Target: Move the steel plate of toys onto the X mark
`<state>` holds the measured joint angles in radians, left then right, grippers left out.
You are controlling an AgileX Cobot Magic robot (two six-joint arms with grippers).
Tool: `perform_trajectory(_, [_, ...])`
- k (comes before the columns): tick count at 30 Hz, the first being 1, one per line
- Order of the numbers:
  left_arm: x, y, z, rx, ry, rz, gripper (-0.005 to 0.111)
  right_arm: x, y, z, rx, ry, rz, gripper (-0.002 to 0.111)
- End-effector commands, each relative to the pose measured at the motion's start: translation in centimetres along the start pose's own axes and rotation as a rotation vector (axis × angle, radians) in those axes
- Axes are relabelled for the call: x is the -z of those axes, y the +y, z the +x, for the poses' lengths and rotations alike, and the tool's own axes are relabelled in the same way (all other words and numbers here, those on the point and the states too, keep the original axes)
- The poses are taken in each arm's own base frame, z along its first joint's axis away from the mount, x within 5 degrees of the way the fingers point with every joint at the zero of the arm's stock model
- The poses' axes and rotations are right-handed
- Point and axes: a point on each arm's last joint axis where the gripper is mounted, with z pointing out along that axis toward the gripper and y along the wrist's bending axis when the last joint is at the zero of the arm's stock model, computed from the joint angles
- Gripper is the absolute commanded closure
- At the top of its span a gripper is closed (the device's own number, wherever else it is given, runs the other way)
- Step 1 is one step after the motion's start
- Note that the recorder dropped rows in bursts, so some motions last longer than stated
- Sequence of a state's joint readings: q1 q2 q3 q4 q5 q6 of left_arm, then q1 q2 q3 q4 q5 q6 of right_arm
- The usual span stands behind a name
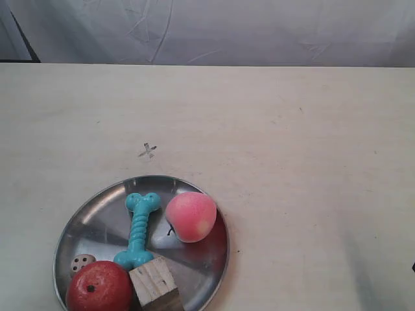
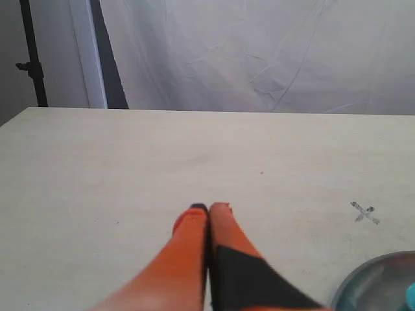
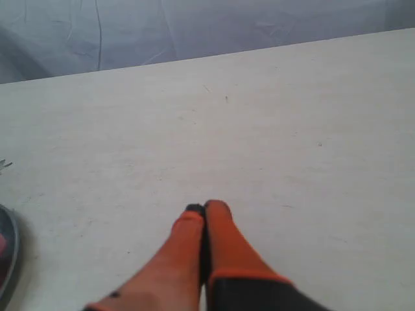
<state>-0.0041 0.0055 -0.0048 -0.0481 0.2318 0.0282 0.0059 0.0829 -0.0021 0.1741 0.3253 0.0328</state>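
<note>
Our left fingers [image 2: 185,236] and right fingers [image 3: 224,236] are closed, empty. The steel plate [image 1: 87,217] sits well short of the desk's [image 1: 298,168] far edge, the X mark [image 1: 148,151] just beyond its rim. We fear a jerky push could spill the toys [image 1: 190,216].

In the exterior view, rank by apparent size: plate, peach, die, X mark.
1. Plate
2. Peach
3. Die and X mark: about alike; the die is partly hidden.

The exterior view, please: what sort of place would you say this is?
Probably a robot test bench, not a home: a pale table, a creased white cloth backdrop behind it, and a drawn X mark as target near the steel plate of toys.
</note>
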Motion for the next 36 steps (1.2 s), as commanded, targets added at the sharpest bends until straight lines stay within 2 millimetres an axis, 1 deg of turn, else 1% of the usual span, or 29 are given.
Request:
perform_trajectory(1, [0.0,0.1,0.0,-0.067,-0.015,-0.017,0.106,0.0,0.0,-0.1,0.004,-0.016,0.005,0.108])
perform_trajectory(4, [0.0,0.1,-0.7,-0.080,-0.093,-0.018,0.106,0.0,0.0,-0.1,0.004,-0.016,0.005,0.108])
perform_trajectory(6, [0.1,0.1,-1.4,-0.079,-0.175,-0.017,0.106,0.0,0.0,-0.1,0.004,-0.016,0.005,0.108])
perform_trajectory(9, [0.5,0.0,-2.9,-0.080,-0.346,-0.015,0.106,0.0,-0.2,-0.1,0.056,-0.016,0.022,0.108])
perform_trajectory(10, [0.6,0.0,-3.2,-0.080,-0.375,-0.015,0.106,0.0,-0.3,-0.1,0.079,-0.017,0.029,0.108])
perform_trajectory(11, [0.8,0.0,-3.6,-0.075,-0.425,-0.013,0.106,0.0,-0.4,-0.2,0.137,-0.021,0.048,0.108])
perform_trajectory(12, [0.9,0.0,-3.8,-0.073,-0.450,-0.012,0.106,0.0,-0.4,-0.2,0.142,-0.023,0.049,0.108])
perform_trajectory(13, [1.1,-0.1,-4.2,-0.061,-0.494,-0.009,0.106,0.0,-0.4,-0.2,0.142,-0.023,0.049,0.108])
perform_trajectory(15, [1.3,0.0,-4.6,0.039,-0.544,0.017,0.106,0.0,-0.4,-0.2,0.150,-0.030,0.051,0.108])
perform_trajectory(17, [1.3,0.1,-4.5,0.093,-0.538,0.019,0.106,0.1,-0.4,-0.9,0.207,-0.106,0.059,0.108])
perform_trajectory(18, [1.2,0.1,-4.3,0.121,-0.514,0.017,0.106,0.2,-0.2,-1.7,0.158,-0.192,0.037,0.108])
perform_trajectory(19, [1.0,0.2,-4.1,0.154,-0.485,0.016,0.106,0.3,0.0,-2.3,0.056,-0.264,0.011,0.108])
perform_trajectory(20, [0.9,0.3,-3.7,0.205,-0.441,0.016,0.106,0.6,0.1,-3.2,-0.101,-0.365,-0.024,0.108])
perform_trajectory(21, [0.7,0.3,-3.4,0.237,-0.404,0.017,0.106,0.9,0.0,-3.8,-0.221,-0.443,-0.047,0.108])
perform_trajectory(22, [0.6,0.2,-3.1,0.251,-0.366,0.018,0.106,1.2,-0.3,-4.4,-0.384,-0.514,-0.070,0.108])
perform_trajectory(25, [0.5,0.3,-2.9,0.297,-0.341,0.022,0.106,1.3,-0.7,-4.5,-0.630,-0.537,-0.093,0.108])
perform_trajectory(28, [0.6,0.4,-3.0,0.424,-0.359,0.028,0.106,1.2,-0.8,-4.4,-0.689,-0.528,-0.099,0.108])
perform_trajectory(30, [0.6,0.6,-3.0,0.562,-0.357,0.035,0.106,1.2,-0.7,-4.4,-0.707,-0.523,-0.105,0.108])
perform_trajectory(32, [0.5,0.6,-2.8,0.693,-0.336,0.046,0.107,1.0,-0.6,-4.1,-0.744,-0.474,-0.118,0.109])
perform_trajectory(33, [0.5,0.6,-3.0,0.737,-0.321,0.056,0.107,0.9,-0.4,-4.0,-0.756,-0.433,-0.123,0.109])
perform_trajectory(36, [0.1,0.1,-4.2,0.759,-0.225,0.075,0.107,0.7,0.5,-4.9,-0.755,-0.317,-0.135,0.109])
